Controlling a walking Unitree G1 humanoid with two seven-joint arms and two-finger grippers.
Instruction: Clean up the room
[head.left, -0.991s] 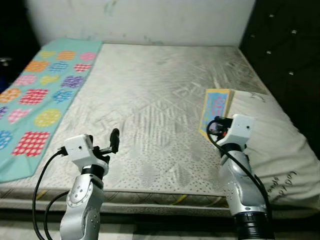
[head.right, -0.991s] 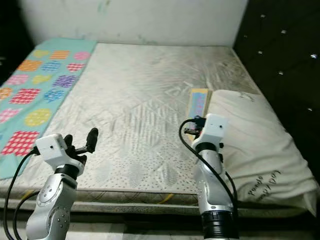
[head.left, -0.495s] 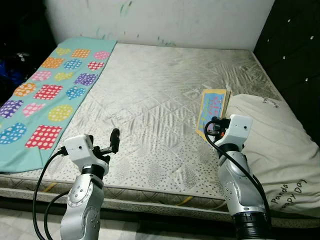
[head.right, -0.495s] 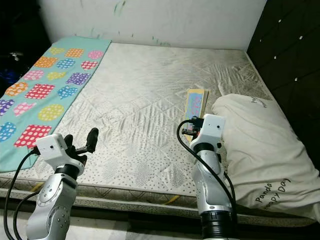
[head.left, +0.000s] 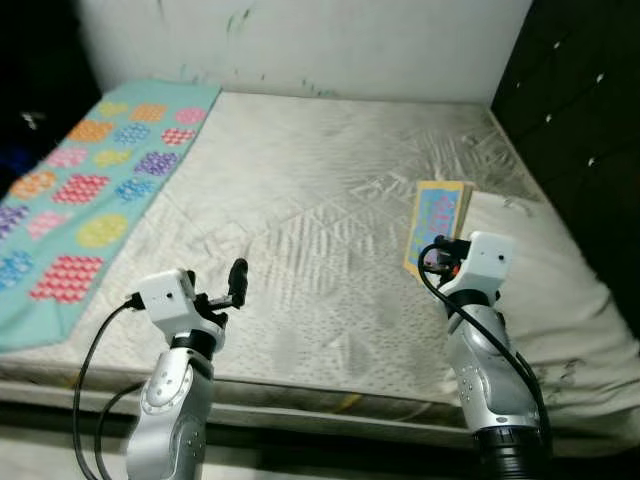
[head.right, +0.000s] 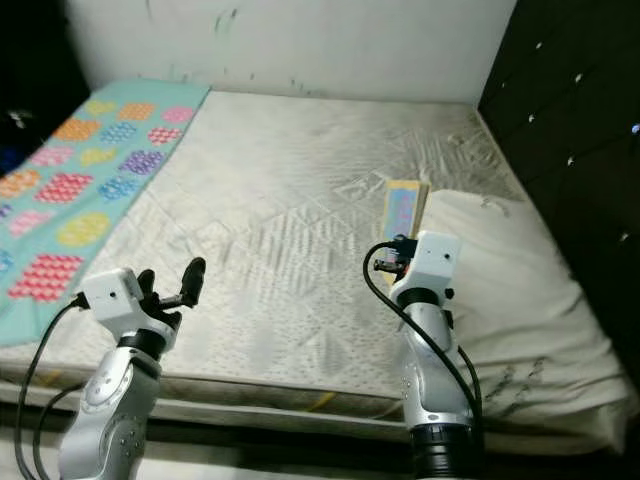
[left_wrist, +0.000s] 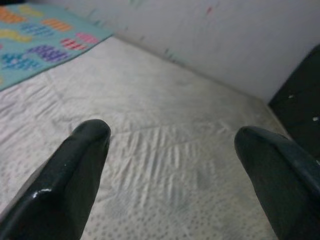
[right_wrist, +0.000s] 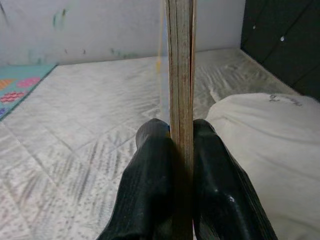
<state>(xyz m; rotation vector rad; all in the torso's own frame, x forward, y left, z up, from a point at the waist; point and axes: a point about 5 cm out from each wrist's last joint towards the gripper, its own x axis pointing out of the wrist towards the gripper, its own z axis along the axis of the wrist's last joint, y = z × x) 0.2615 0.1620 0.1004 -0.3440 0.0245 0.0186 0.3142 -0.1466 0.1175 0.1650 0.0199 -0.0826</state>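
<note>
Now, right fingers (right_wrist: 155, 170) pinching book (head.left: 437, 225) edge-up, long axis pointing toward wall (head.left: 330, 45), left fingers (left_wrist: 82, 150) spread.

From the head we looked down the mattress (head.left: 300, 210) toward the wall; both wrist cameras sat low over it, sharing that wall.

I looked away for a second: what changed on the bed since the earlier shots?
Nothing among the things; only the camera view shifted. The right gripper still clamps the book upright beside the pillow, and the left gripper stays open over the mattress.
</note>
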